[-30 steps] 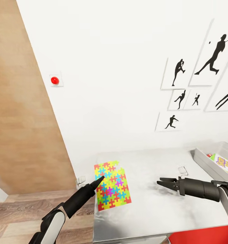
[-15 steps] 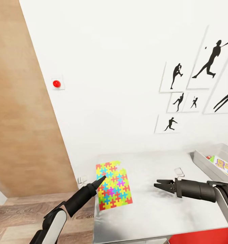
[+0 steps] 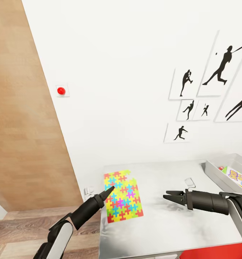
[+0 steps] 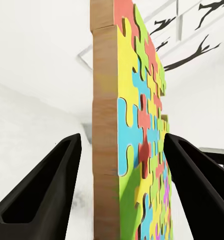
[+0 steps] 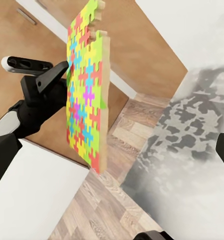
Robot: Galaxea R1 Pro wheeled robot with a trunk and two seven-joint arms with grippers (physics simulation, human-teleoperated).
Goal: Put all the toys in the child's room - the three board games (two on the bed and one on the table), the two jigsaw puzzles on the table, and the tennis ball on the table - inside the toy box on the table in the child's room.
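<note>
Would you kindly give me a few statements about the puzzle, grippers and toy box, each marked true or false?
1. The jigsaw puzzle lies inside the toy box. False: it lies on the table.
2. The left gripper is open, its fingers either side of the puzzle's edge. True.
3. The right gripper holds a ball. False: it holds nothing.
4. A printed game box sits in the toy box. True.
</note>
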